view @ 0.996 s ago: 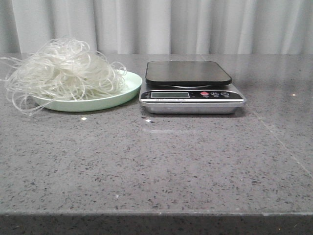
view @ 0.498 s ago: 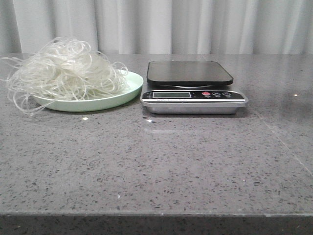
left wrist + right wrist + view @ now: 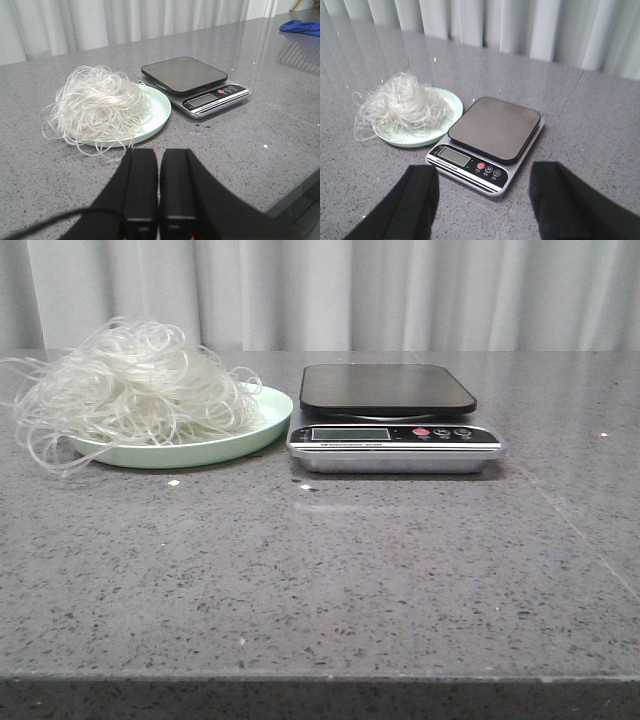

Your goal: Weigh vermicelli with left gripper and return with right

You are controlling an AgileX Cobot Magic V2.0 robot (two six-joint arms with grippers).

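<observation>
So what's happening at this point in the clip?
Nothing is being handled yet. The vermicelli sits heaped on the green plate, left of the scale, whose platform is bare. The left gripper is shut and empty, short of the plate; the right gripper is open, facing the scale.

Left gripper: black fingers pressed together, no gap, nothing between; held low, short of scale, pointing toward it. Right gripper: fingers spread wide apart, empty, raised above near edge of scale, looking down on it. Neither arm visible in front view.
</observation>
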